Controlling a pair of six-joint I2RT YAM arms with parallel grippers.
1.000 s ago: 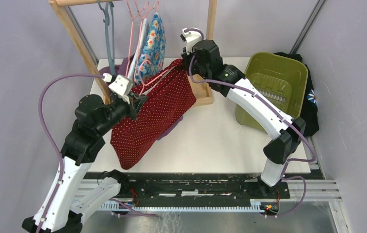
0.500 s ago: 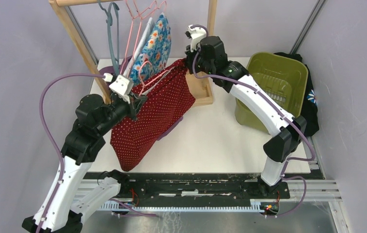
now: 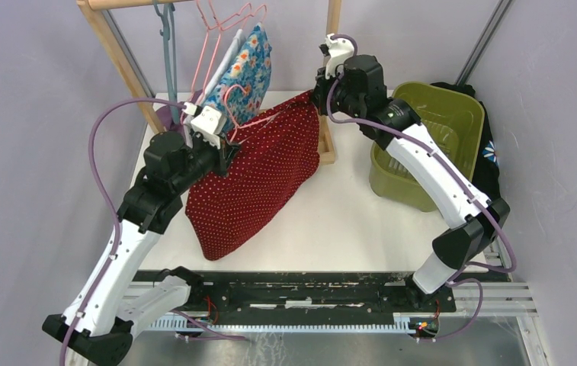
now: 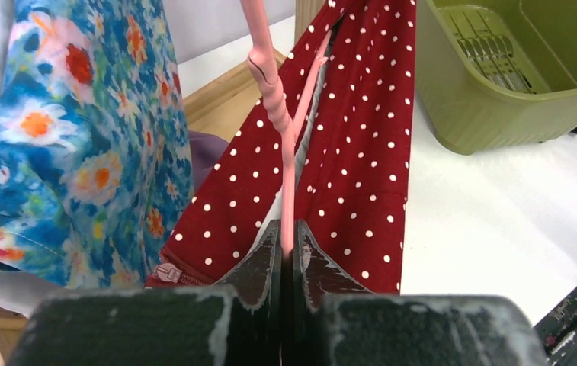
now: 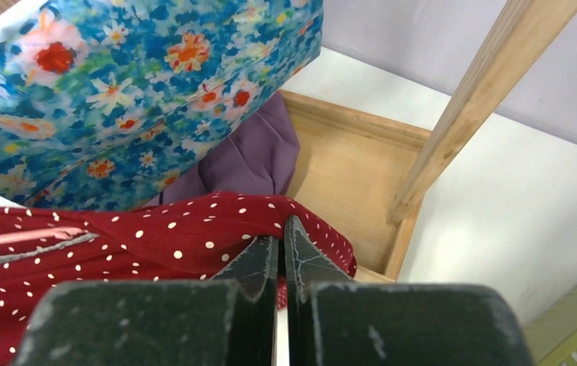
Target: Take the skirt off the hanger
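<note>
Tension is the chief worry from overhead. The red dotted skirt [image 3: 258, 179] hangs stretched between the two tools, its hem drooping below the left tool [image 3: 228, 149] toward the surface [image 3: 346, 221]; whether it touches cannot be told. The left tool is shut on the pink hanger [image 3: 248, 122]. The right tool [image 3: 317, 95] is shut on the skirt's opposite corner, with the basket [image 3: 422, 90] just beyond it. If the arms spread wider with the waistband caught on the hanger, the cloth could strain or slip from the right tool.

From the left wrist, the jaws are pressed together on the thin hanger wire [image 4: 285, 152] directly ahead of them, with skirt folds [image 4: 361, 152] draped on either side. So narrow a wire would likely twist or slide in the pinch, and the hanger would then swing along with the skirt instead of parting from it. A floral garment [image 4: 79, 137] hangs close on the tool's left and could snag the hanger.

From the right wrist, the jaws are closed on only a small fold of skirt [image 5: 155, 244] at their tips. That bite looks shallow, so a sharp tug could pull it out. The wooden rack [image 5: 468, 114] stands ahead and to the right, where a wide sweep could strike it.
</note>
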